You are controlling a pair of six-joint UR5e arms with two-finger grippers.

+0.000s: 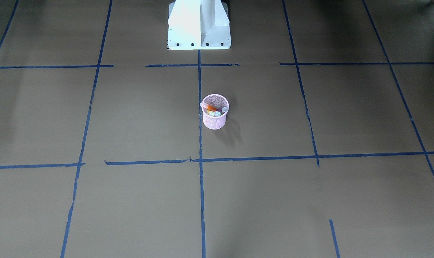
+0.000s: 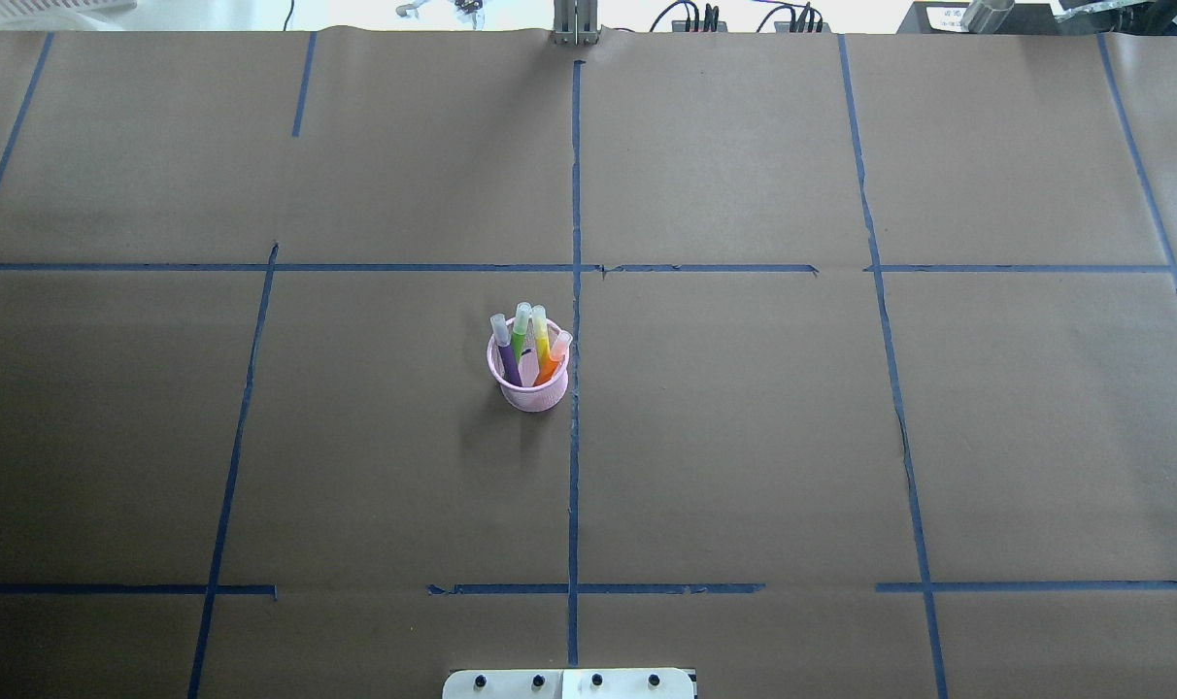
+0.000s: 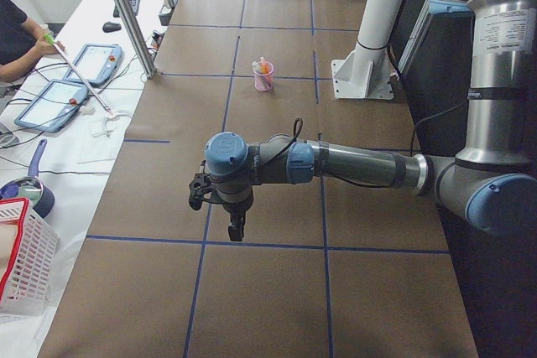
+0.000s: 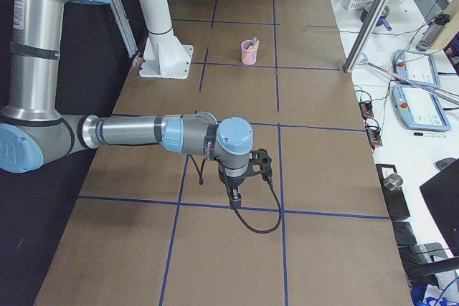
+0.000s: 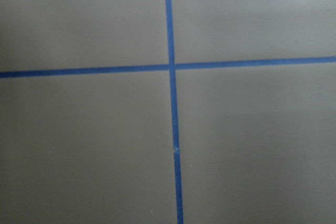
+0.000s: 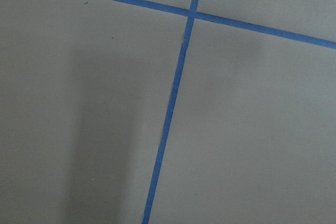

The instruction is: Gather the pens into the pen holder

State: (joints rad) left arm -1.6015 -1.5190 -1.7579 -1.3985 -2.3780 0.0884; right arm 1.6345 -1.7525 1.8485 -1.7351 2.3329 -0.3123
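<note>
The pink mesh pen holder (image 2: 532,390) stands upright near the table's middle, also in the front-facing view (image 1: 215,121) and both side views (image 3: 263,81) (image 4: 249,54). Inside it stand a purple pen (image 2: 507,357), a green pen (image 2: 520,333), a yellowish pen (image 2: 541,335) and an orange pen (image 2: 552,357), pale ends up. My left gripper (image 3: 237,229) hangs over the table's left end, far from the holder. My right gripper (image 4: 234,195) hangs over the right end. Both show only in side views, so I cannot tell whether they are open or shut. Both wrist views show only brown paper and blue tape.
The white robot base (image 1: 199,27) stands at the table's robot side. Blue tape lines (image 2: 575,243) grid the brown table cover. A metal post (image 3: 126,14), tablets (image 3: 57,102), a white basket (image 3: 21,257) and an operator (image 3: 13,31) are beyond the far edge.
</note>
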